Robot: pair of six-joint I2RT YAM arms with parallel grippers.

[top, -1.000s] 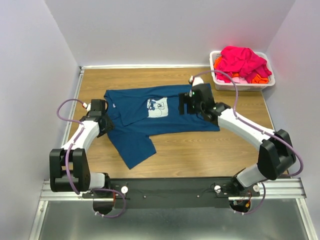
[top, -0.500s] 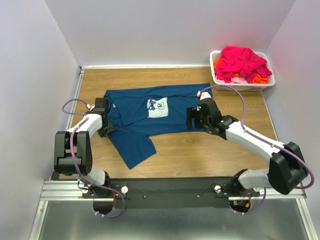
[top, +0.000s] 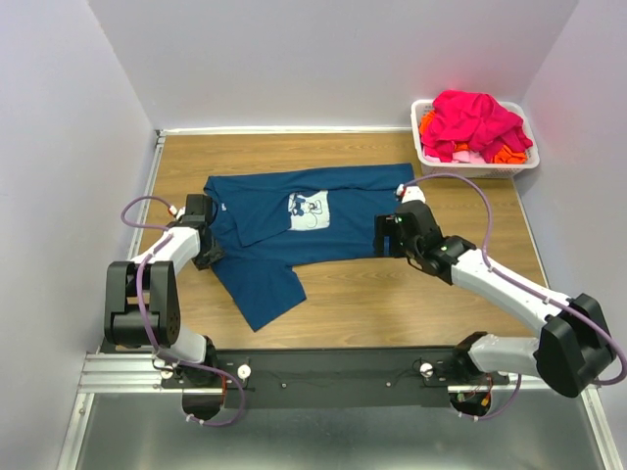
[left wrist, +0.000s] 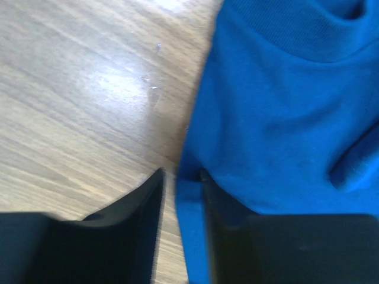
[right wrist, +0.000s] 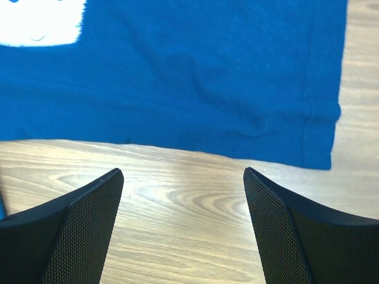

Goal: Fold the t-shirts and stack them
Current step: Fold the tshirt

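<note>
Overhead view: bright, even, diffuse light from above. The arms (top: 509,279) cast only faint, soft shadows on the table (top: 372,294). The pale walls (top: 323,59) carry a lilac cast. The pink t-shirts (top: 475,116) are oversaturated, their folds largely lost in the glow.

Left wrist view: soft throughout. The left gripper (left wrist: 180,177) fingers (left wrist: 118,231) are blurred dark masses, and a whitish glare patch lies on the wood.

Right wrist view: sharper, with the mesh on the right gripper (right wrist: 182,177) legible. The print (right wrist: 35,21) on the blue t-shirt (right wrist: 195,77) is blown out white.
</note>
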